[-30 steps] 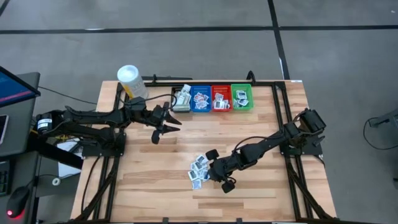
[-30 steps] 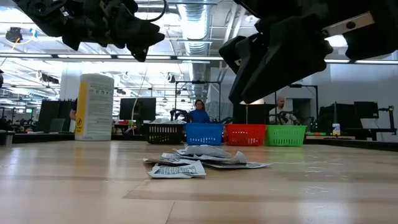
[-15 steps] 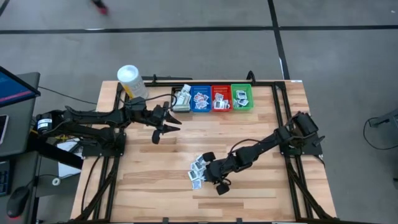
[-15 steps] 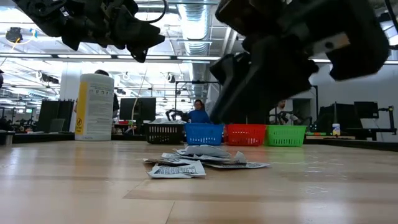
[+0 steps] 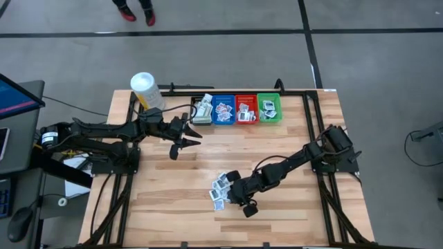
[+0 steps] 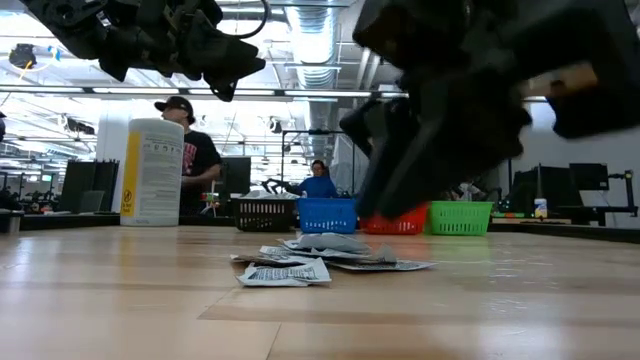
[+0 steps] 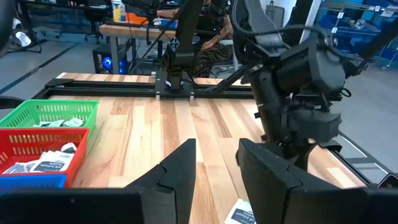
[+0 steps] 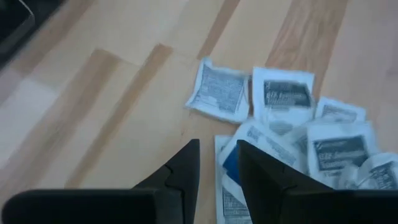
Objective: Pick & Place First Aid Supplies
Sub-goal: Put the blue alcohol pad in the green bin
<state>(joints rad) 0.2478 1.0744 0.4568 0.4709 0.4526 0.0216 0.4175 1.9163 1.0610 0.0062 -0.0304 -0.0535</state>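
Overhead, the high view laid out the whole wooden table (image 5: 291, 138): a loose pile of packets (image 5: 221, 188) near its middle-front, and a row of four small bins at the far edge, black (image 5: 202, 111), blue (image 5: 223, 110), red (image 5: 246, 110) and green (image 5: 269, 108), each already holding packets. A white tub (image 5: 147, 90) stood at the far left corner. The right gripper (image 5: 240, 196) hung just beside the pile, on its right side; the left gripper (image 5: 181, 140) waited above bare planks near the black bin.

Only the right wrist view showed the packets closely: thin, flat, crinkled rectangles, white with dark printed panels, one with a blue patch, overlapping each other on pale, grained boards. The right gripper's two dark fingers (image 8: 180, 171) stood a narrow gap apart, holding nothing, above the near edge of the pile.

From table height, the pile looked like a low, flat heap, and the bins showed slatted plastic walls. A person (image 6: 190, 150) stood behind the tub, only the legs seen in the high view.

The left wrist view showed its own fingers (image 7: 180, 168) apart and empty.
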